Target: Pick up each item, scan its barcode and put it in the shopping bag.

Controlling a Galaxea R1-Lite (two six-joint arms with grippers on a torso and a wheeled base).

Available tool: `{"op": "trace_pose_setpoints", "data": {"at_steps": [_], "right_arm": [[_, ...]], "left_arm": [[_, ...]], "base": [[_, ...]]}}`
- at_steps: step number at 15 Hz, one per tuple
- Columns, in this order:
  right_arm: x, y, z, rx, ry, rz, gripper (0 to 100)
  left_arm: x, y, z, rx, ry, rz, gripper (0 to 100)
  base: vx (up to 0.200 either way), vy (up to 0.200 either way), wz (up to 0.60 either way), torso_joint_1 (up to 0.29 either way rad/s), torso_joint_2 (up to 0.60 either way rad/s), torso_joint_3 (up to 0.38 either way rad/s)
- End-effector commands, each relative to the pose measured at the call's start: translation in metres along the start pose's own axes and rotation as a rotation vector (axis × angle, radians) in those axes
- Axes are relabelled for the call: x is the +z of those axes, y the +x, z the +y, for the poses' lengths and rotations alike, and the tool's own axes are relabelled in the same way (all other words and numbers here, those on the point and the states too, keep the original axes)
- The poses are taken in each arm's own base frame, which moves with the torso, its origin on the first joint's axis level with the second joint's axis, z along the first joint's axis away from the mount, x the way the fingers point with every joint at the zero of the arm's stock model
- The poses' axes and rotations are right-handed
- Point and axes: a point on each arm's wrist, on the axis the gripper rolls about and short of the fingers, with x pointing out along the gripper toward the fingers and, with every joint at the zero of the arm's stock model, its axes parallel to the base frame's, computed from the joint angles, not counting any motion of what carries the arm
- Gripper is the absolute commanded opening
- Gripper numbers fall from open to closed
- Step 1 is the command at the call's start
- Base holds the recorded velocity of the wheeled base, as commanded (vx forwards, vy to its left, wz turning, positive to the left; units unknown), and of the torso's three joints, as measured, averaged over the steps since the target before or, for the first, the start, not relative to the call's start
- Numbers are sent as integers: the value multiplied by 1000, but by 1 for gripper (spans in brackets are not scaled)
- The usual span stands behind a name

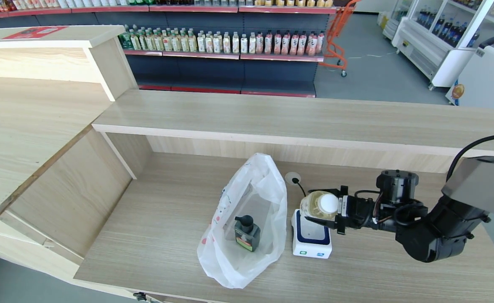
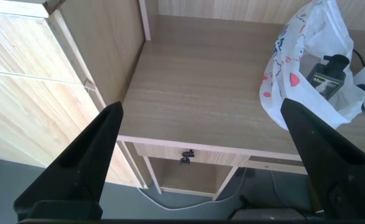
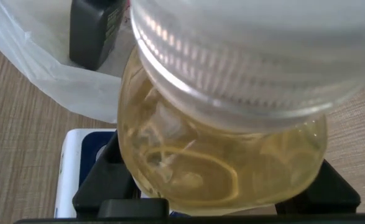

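**Scanning the jar**

The right claw (image 1: 323,207) is closed tight on a jar (image 1: 312,203) of yellow stuff with a white lid. The claw holds the jar in the air. The lid end is nearest the arm, and the other end points away from it.

Right under the claw sits the scanner (image 1: 311,240), a small white box with a dark top. The jar hangs just above it and I cannot tell if they touch. In the right wrist view the jar (image 3: 219,168) covers most of the scanner (image 3: 67,168). So I think the step now is the scan: showing the jar's barcode to the scanner. I cannot see the barcode, so I cannot tell if it faces the right way.

Just beside the claw, on its left, stands the white bag (image 1: 270,179) with its mouth open. A dark bottle (image 1: 247,233) with a pump top is already inside it.

The left claw (image 2: 202,106) is wide open and holds nothing. It hangs well apart from the bag, out past the edge of the counter (image 2: 201,81).

Next, I think the right claw must carry the jar sideways over the bag's mouth, go down a bit, and let go. The bag is soft and thin, so the jar should go in gently, next to the dark bottle and not on top of it.
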Motion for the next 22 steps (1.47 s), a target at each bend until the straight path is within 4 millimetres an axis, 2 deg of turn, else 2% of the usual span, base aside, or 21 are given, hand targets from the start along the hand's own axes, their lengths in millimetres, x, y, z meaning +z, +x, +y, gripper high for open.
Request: {"op": "trace_pose_setpoints", "data": {"at_steps": [1, 10, 12, 14, 17, 19, 21, 22], "right_arm": [[-3, 2, 1, 3, -2, 4, 0], [-3, 2, 1, 2, -10, 4, 0], [1, -3, -4, -10, -4, 2, 0], [21, -13, -20, -49, 102, -27, 0], [68, -32, -42, -116, 338, -99, 0], [93, -41, -41, -179, 540, -89, 0], [98, -39, -38, -223, 661, -70, 0], [100, -28, -33, -284, 799, -38, 0]], "left_arm": [[0, 0, 0, -2, 0, -1, 100], [0, 0, 0, -2, 0, -1, 100], [0, 0, 0, 0, 0, -1, 100], [0, 0, 0, 0, 0, -1, 100], [0, 0, 0, 0, 0, -1, 100], [0, 0, 0, 0, 0, -1, 100], [0, 0, 0, 0, 0, -1, 100], [0, 0, 0, -2, 0, -1, 100]], "base": [[0, 0, 0, 0, 0, 0], [0, 0, 0, 0, 0, 0], [0, 0, 0, 0, 0, 0], [0, 0, 0, 0, 0, 0], [0, 0, 0, 0, 0, 0], [0, 0, 0, 0, 0, 0], [0, 0, 0, 0, 0, 0], [0, 0, 0, 0, 0, 0]]}}
